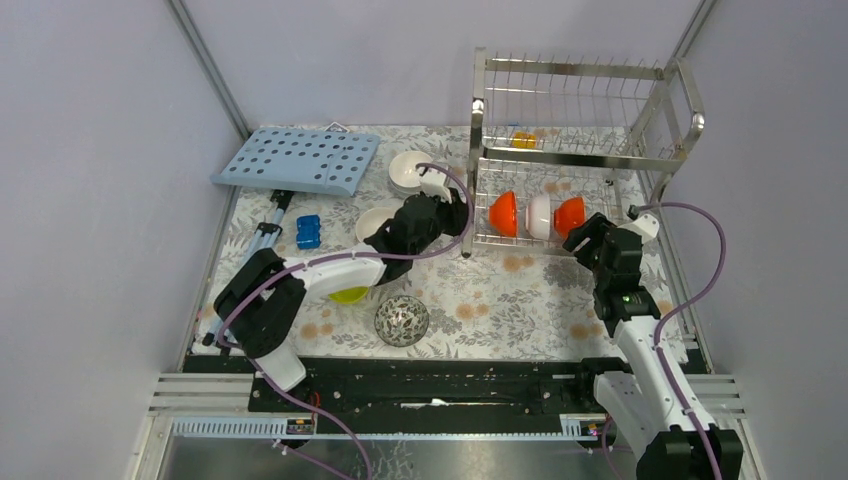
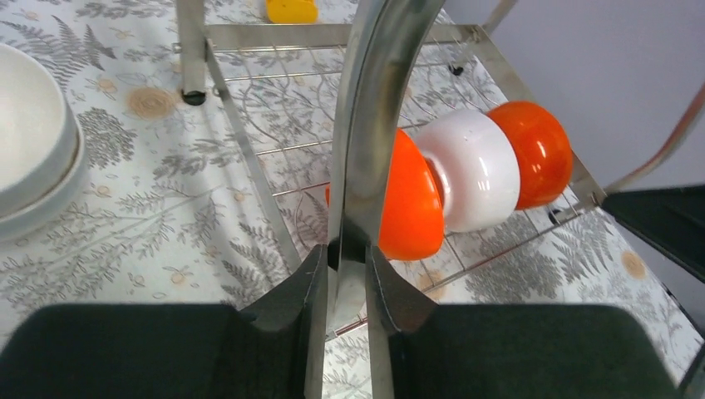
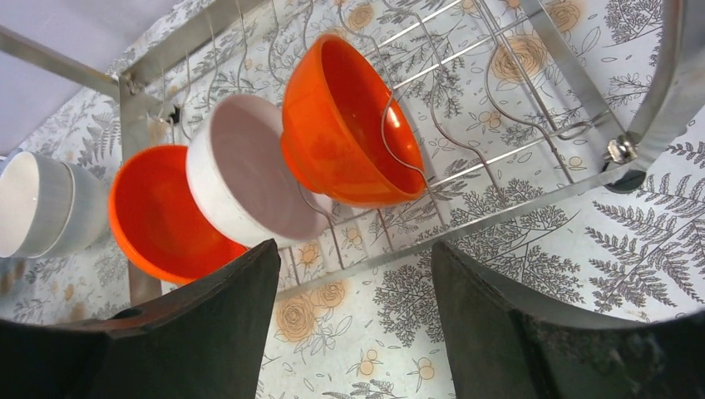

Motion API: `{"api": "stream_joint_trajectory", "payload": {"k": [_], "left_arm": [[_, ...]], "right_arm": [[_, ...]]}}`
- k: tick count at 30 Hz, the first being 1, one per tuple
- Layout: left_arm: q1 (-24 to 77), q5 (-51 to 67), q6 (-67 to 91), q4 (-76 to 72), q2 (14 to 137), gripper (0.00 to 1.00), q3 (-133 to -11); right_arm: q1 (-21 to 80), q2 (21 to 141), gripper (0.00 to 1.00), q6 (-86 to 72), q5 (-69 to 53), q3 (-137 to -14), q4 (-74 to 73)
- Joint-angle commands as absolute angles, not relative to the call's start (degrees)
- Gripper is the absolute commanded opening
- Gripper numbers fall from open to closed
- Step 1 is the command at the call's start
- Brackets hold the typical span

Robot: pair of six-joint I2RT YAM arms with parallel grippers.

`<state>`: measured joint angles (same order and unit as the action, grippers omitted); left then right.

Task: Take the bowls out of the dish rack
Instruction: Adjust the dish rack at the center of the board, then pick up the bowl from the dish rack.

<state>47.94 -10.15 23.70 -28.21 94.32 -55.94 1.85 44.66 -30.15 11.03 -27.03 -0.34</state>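
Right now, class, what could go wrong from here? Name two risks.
1. The left jaws pinch an upright post of the shiny steel wire dish rack; a sideways drift could drag or tip it.
2. The glossy orange round bowl, glossy white round bowl and second orange bowl stand on edge, packed close; the open right jaws pulling one could topple its neighbours.

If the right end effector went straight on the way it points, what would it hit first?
Likely the low front rail of the dish rack, with the nearest orange bowl right behind it; depth is hard to judge.
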Motion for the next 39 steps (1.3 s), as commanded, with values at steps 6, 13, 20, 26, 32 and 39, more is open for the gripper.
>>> {"api": "stream_joint_trajectory", "payload": {"k": [6, 13, 20, 26, 32, 39], "left_arm": [[39.4, -12.3, 22.6, -27.3, 99.6, 0.19, -64.0], [38.8, -9.1, 26.0, -29.6, 98.6, 0.25, -62.1], [40.3, -7.9, 29.2, -29.8, 91.9, 0.69, -57.1], [44.2, -9.8, 32.9, -26.7, 80.1, 0.92, -47.6], [47.8, -11.2, 35.6, -20.5, 66.5, 0.97, -37.6], [48.8, -10.3, 37.2, -17.0, 51.9, 0.94, -27.8]], "right_arm": [[1.6, 47.6, 0.74, -29.3, 11.7, -27.8, 6.5], [1.6, 47.2, 0.72, -29.1, 8.4, -27.2, 11.0], [3.0, 48.3, 0.71, -28.6, 8.7, -28.8, 10.8], [6.8, 53.1, 0.68, -28.6, 12.3, -28.6, 15.5], [6.8, 56.5, 0.64, -26.0, 15.3, -24.6, 25.0], [5.7, 61.2, 0.58, -23.7, 11.3, -22.8, 33.8]]}}
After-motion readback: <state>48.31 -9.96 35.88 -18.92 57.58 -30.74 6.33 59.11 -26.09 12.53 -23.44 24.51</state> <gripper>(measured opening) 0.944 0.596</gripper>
